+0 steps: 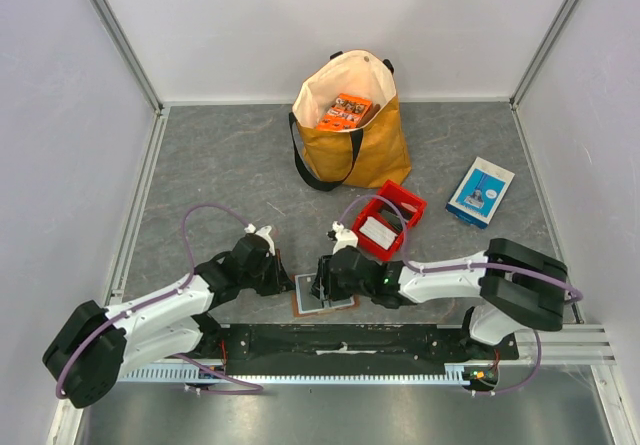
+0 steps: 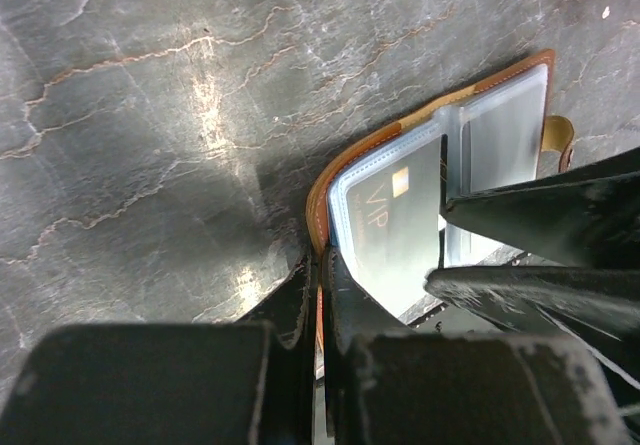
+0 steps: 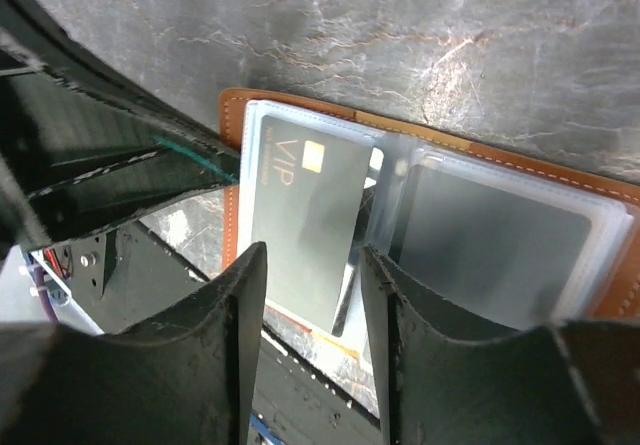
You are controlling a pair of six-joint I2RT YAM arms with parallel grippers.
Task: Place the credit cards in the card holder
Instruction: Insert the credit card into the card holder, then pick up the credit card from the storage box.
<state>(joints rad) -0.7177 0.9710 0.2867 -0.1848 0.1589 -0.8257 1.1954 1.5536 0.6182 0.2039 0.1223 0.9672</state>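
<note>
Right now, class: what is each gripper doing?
Left gripper: closed on the card holder edge.
Right gripper: fingers straddle the dark card; grip cannot be told.

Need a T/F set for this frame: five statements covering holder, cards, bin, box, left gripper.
1. The holder lies open on the table. True.
2. A dark VIP card lies in the holder. True.
3. The red bin is empty. False: a white card lies in it.
4. The box is inside the tote. False: it lies on the table, and the tote holds orange packets.
5. The left gripper hangs open. False: it is shut on the holder's edge.
</note>
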